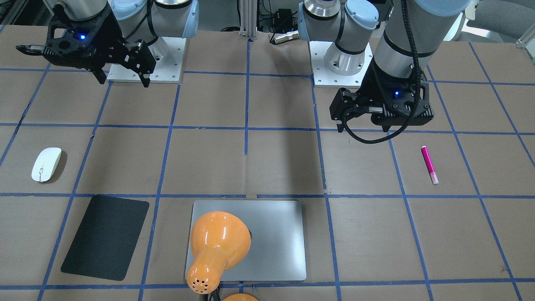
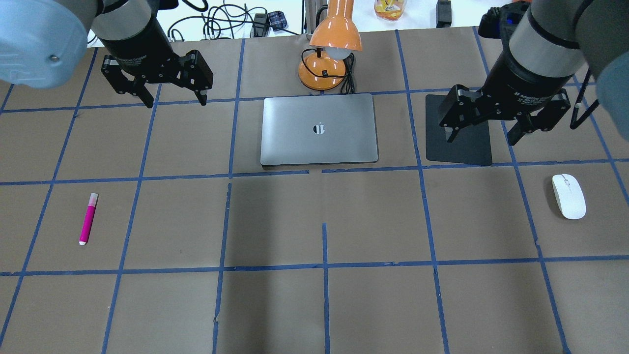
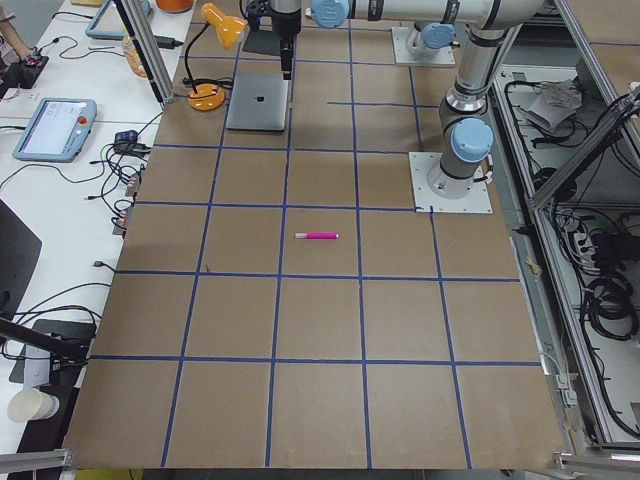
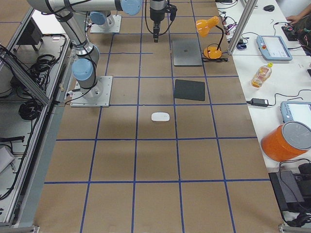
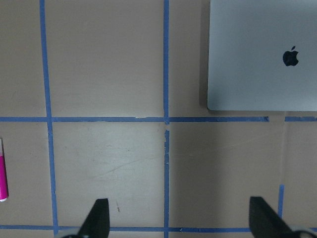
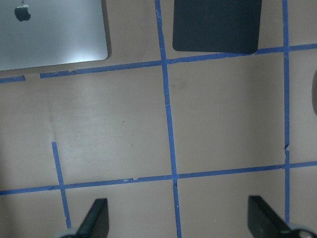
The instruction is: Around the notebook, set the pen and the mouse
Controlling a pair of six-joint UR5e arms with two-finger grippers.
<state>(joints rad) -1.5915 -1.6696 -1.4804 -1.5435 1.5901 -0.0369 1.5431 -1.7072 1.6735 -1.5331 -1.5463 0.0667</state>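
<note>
Both wide open and empty, my left claw [image 2: 176,101] hangs on the side of the pen [image 2: 88,219], eight o'clock from the notebook [image 2: 319,129], my right claw [image 2: 481,140] toward the mouse [image 2: 569,196] at four.

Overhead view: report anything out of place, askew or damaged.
Nothing looks damaged or spilled. Only the pen and the mouse sit out of place: each lies well apart from the notebook, on opposite sides.

The only sign I can read is the dark apple-shaped logo [image 2: 319,129] mid-lid on the flat silver-grey metal notebook [image 2: 295,142] at the far side; the white print [image 2: 528,97] on the right gripper [image 2: 481,139] is too small.
</note>
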